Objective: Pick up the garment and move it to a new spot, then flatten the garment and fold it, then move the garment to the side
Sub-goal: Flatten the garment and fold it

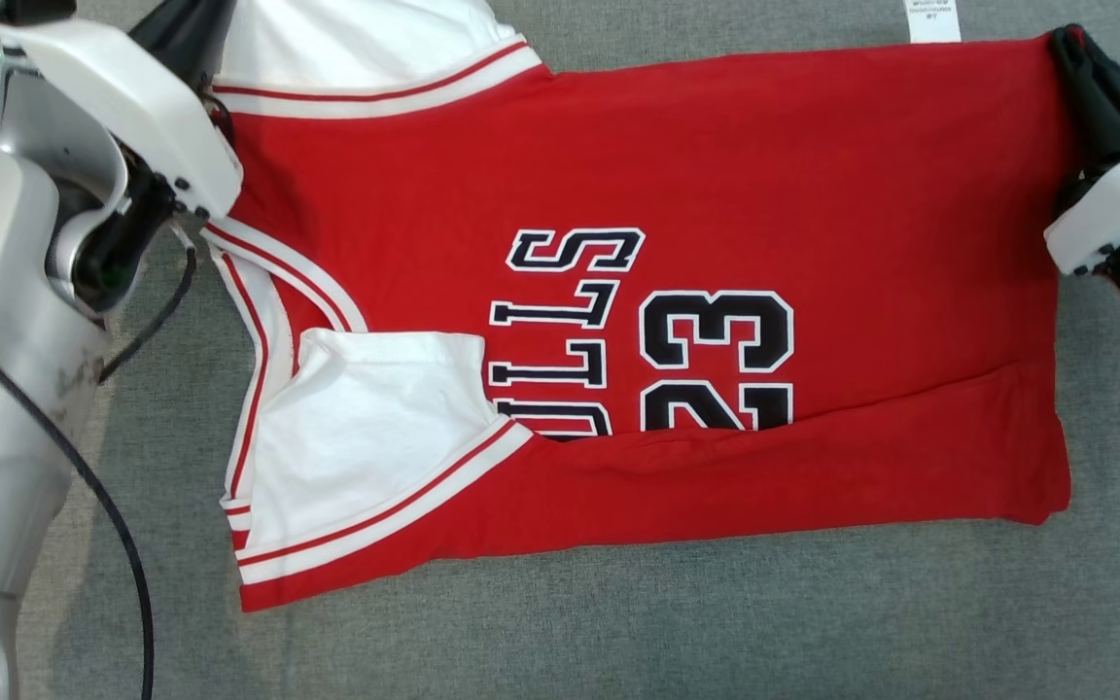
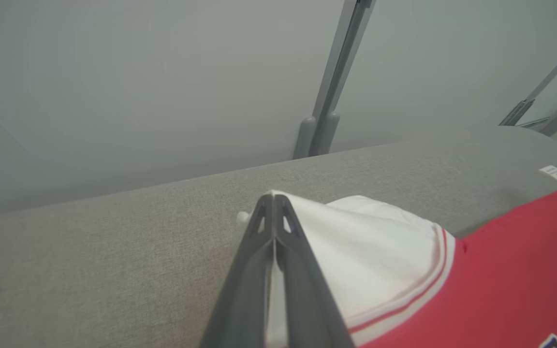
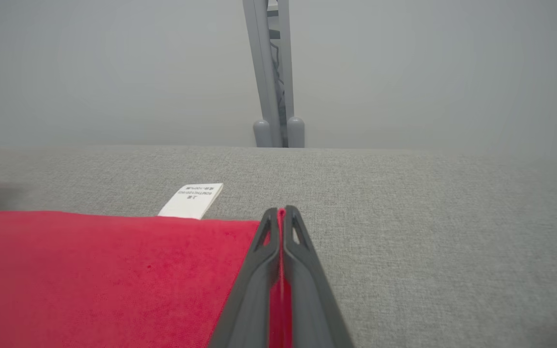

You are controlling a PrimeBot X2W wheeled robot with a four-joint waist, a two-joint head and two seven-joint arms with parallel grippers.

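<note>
The garment (image 1: 677,175) is a red jersey with white sleeves, black lettering and the number 23, lying flat on grey fabric with its near long side folded up over the print. My left gripper (image 2: 272,198) is shut on the white sleeve (image 2: 370,251) at the far left corner. At the far right corner my right gripper (image 3: 281,211) is shut on the red hem (image 3: 114,270), with red cloth showing between its fingers. In the head view the right gripper's fingers (image 1: 1095,78) lie along the garment's right edge.
The grey fabric surface (image 1: 618,632) spreads around the garment on all sides. A white care label (image 3: 191,200) sticks out past the far hem. Grey metal struts (image 3: 273,72) rise beyond the surface's far edge. My left arm (image 1: 16,340) fills the left side.
</note>
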